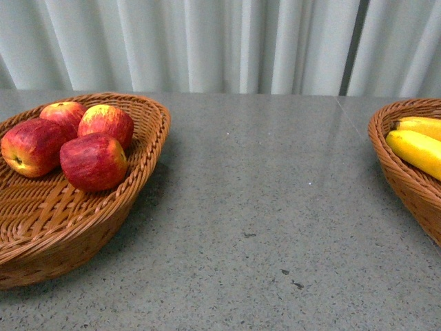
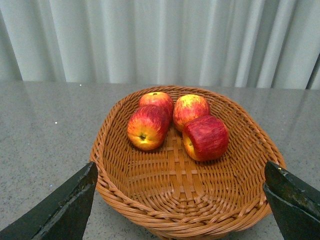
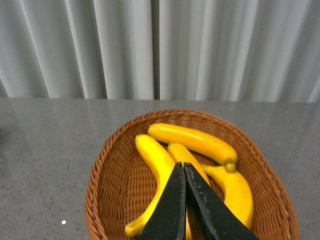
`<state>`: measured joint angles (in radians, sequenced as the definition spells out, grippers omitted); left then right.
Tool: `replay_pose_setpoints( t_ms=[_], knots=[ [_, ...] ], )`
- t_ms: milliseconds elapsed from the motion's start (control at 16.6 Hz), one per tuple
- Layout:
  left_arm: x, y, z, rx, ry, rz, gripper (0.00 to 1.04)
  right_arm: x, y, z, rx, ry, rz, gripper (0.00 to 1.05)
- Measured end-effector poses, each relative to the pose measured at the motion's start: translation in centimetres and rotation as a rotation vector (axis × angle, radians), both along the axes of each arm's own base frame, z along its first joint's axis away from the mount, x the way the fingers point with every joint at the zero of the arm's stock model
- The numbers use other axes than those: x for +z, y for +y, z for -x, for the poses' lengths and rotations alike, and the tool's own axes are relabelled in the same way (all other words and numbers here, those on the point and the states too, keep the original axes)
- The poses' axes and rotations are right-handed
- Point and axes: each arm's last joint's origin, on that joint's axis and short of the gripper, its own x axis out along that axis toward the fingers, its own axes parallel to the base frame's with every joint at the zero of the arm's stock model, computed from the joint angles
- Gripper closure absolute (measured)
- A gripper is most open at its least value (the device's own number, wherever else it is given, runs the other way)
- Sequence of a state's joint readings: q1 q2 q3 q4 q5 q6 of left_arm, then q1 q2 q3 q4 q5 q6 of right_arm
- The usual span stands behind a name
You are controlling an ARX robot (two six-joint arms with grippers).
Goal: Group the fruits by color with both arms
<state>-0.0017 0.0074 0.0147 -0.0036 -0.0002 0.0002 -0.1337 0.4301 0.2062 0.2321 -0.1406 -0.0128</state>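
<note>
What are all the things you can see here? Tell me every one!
Apples: four, red with yellow patches, in the left basket.
Bananas: four, yellow, in the right basket.
Left basket: one, brown wicker, on the table's left side.
Right basket: one, brown wicker, at the table's right edge of the front view.
Table: one, grey speckled, under both baskets.
Curtain: white, pleated, behind the table.
Left gripper: black, open, above the left basket's near rim.
Right gripper: black, shut, empty, above the bananas.
</note>
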Motion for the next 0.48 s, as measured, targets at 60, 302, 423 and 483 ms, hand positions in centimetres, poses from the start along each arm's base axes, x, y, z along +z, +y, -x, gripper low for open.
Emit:
replay_pose_setpoints(
  t_ms=[60, 302, 423, 483],
  knots=[
    [0.0, 0.0, 0.0, 0.000, 0.000, 0.000, 0.07, -1.0, 0.2, 0.2, -0.004, 0.020, -0.004, 1.03],
    [0.0, 0.0, 0.0, 0.000, 0.000, 0.000, 0.07, -3.0, 1.3, 1.2, -0.007, 0.011, -0.005, 1.03],
    [0.0, 0.0, 0.0, 0.000, 0.000, 0.000, 0.07, -3.4, 1.3, 1.4, -0.007, 0.012, -0.006, 1.03],
    [0.0, 0.0, 0.0, 0.000, 0.000, 0.000, 0.07, -3.5, 1.3, 1.5, -0.007, 0.011, -0.006, 1.03]
  ],
)
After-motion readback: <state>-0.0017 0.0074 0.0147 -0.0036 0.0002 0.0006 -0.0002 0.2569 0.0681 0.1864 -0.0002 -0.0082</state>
